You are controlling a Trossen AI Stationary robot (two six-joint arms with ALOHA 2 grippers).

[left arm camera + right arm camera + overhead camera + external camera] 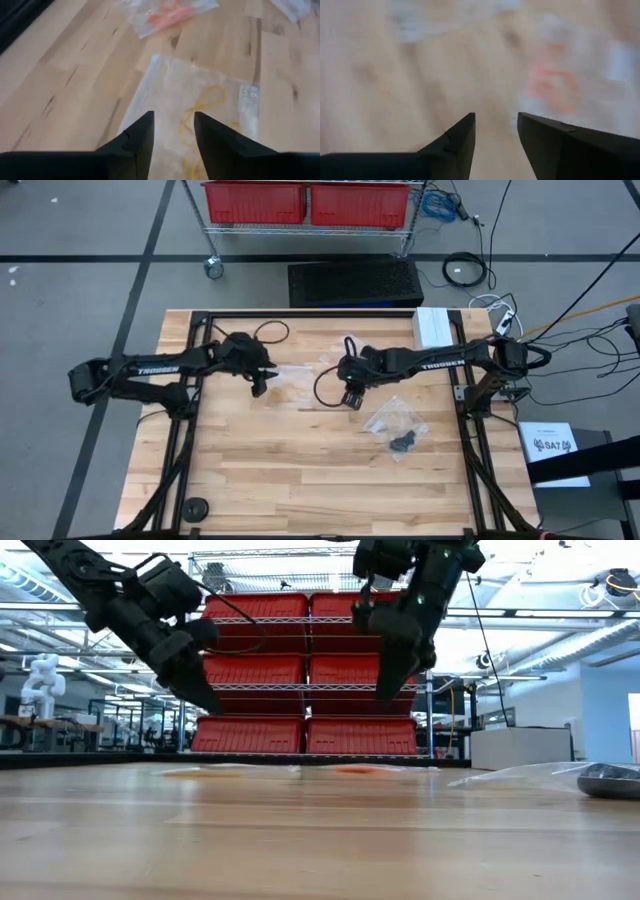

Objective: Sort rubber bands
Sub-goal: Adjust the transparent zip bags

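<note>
Three clear plastic bags [396, 420] on the wooden table [300, 480] already hold pale tan rubber bands [202, 102], orange and black ones, while both jaws hover parted and empty, so sorting looks nearly done.

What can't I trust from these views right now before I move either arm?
- Right wrist view: blurred; only an orange smear shows.
- High view: bands in the clear bags too small to count.
- Low view: the bags' contents lie edge-on.
- Left wrist view: tan band partly hidden behind the fingers.
</note>
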